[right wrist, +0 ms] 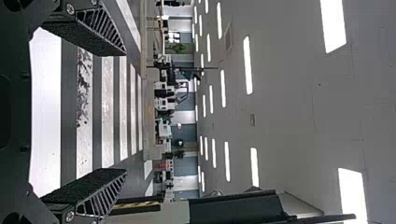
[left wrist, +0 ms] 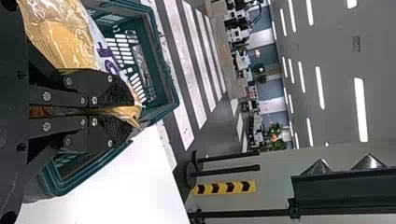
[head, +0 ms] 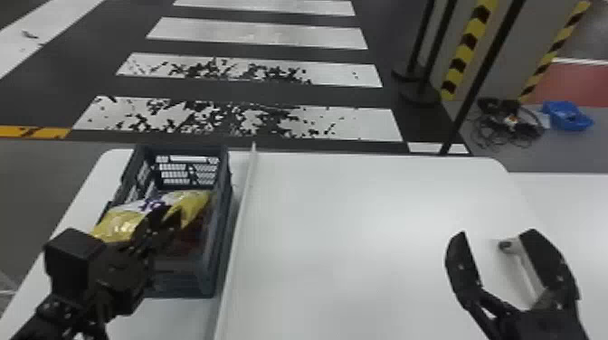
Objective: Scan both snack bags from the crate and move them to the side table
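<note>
pickup time, it seems, as the left black gripper (left wrist: 132, 113) has its jaws pinching the shiny yellow-and-white snack bag (head: 122, 219) in the dark teal plastic crate (head: 220, 226), the right black gripper (head: 496, 232) has jaws spread, and a clean lift out looks next, before scanning!

In the crate (head: 221, 226), the left gripper (head: 168, 218) hides part of the yellow bag (head: 120, 224); a dark red thing (head: 192, 235) beneath is too blurred to name. Left of the crate, the table's (head: 362, 253) near side is cut off by the head view's edge, as is the right gripper's (head: 495, 235) base, well to the crate's right.
</note>
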Robot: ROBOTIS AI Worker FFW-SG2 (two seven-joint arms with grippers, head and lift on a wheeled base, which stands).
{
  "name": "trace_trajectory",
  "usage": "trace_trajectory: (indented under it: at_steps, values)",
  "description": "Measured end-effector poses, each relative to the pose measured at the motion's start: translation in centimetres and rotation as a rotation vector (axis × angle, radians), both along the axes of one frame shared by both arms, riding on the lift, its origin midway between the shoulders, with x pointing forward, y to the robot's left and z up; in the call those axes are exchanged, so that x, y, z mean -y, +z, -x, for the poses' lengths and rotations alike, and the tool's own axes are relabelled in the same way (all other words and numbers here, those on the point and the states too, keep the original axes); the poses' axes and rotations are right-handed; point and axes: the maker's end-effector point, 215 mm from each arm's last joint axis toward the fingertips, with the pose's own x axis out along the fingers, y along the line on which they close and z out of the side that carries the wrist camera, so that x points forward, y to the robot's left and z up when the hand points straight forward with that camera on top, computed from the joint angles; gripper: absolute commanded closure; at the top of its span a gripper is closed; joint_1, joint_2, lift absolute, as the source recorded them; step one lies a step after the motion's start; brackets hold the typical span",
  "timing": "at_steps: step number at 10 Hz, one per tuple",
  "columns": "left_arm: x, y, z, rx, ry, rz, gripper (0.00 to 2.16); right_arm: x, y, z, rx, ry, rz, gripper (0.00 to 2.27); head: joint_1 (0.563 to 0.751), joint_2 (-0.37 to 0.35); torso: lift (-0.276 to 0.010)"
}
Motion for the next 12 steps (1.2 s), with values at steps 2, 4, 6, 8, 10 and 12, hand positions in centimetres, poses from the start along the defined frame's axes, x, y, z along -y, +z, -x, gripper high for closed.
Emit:
trace_trajectory:
  at_steps: [2,4,6,8,10,12]
  values:
    - [-1.4,0.7,-0.2,0.017,0.053,-0.017,2.14,-0.1,0.3,0.2,0.009,0.002,-0.005,0.10,0.695,-0.047,-0.095]
    - [-3.1,2.2,-0.3,0.045,0.126,-0.096,2.14,-0.3,0.2,0.3,0.008,0.004,-0.008,0.10,0.695,-0.015,-0.095]
    - [-4.3,4.4,-0.4,0.094,0.175,-0.128,2.14,-0.3,0.4,0.3,0.015,0.004,-0.010,0.10,0.695,0.001,-0.095]
    - [-4.4,6.2,-0.6,0.139,0.191,-0.134,2.14,-0.2,0.6,0.3,0.020,0.003,-0.012,0.10,0.695,0.004,-0.095]
    - [-3.9,8.6,-0.5,0.205,0.196,-0.123,2.14,-0.1,0.5,0.3,0.019,0.001,-0.013,0.10,0.695,-0.002,-0.095]
    - [-3.0,12.2,0.2,0.275,0.193,-0.118,2.14,-0.1,0.7,0.3,0.025,0.001,-0.013,0.10,0.695,-0.017,-0.095]
